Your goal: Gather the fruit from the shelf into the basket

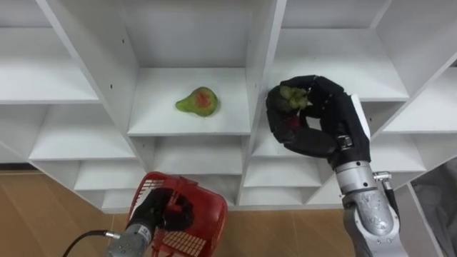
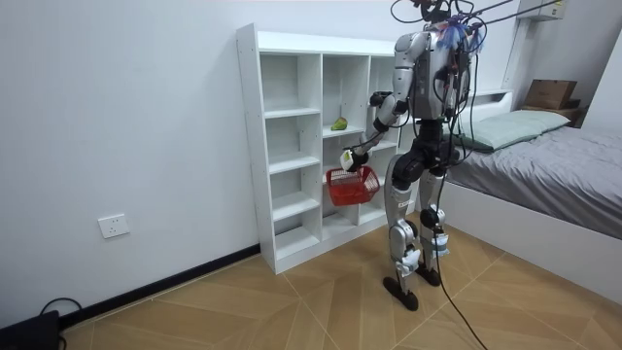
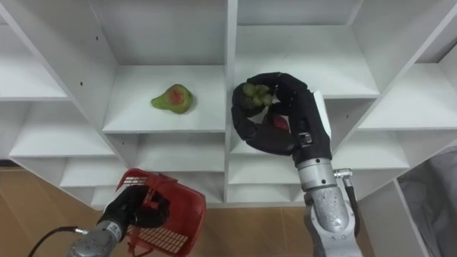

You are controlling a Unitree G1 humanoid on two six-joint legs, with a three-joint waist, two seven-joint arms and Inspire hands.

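1. The robot stands right in front of a tall white wooden closet with open shelves (image 1: pixel 260 43). A grey bed (image 2: pixel 544 146) is behind it, on the room view's right.
2. The right hand (image 1: pixel 332 114) is up by the closet. Its fingers and thumb are curled round a small bunch of green grapes.
3. This fruit is by the left edge of a shelf in the right row of shelves. I cannot tell if it touches the shelf.
4. The left hand (image 1: pixel 157 213) is low down on the left. It is closed on the handle of a red plastic basket with holes (image 1: pixel 211 210). The basket hangs tilted, down near the bottom shelves.
5. A green pear-shaped fruit with a red patch (image 1: pixel 198 102) lies on its side on a shelf in the middle row. It sits near the middle of that shelf, away from the walls.
6. I think the robot is part way done. One fruit is in the hand, and two wait on the shelves, the pear-shaped one and a red one. I see no fruit in the basket.
7. The fruits look small and light, with smooth skin, so they may slip or roll.
8. It is best to hold the pear-shaped one round its fat middle, not by its thin top.
9. The tilted basket may let a dropped fruit roll out.
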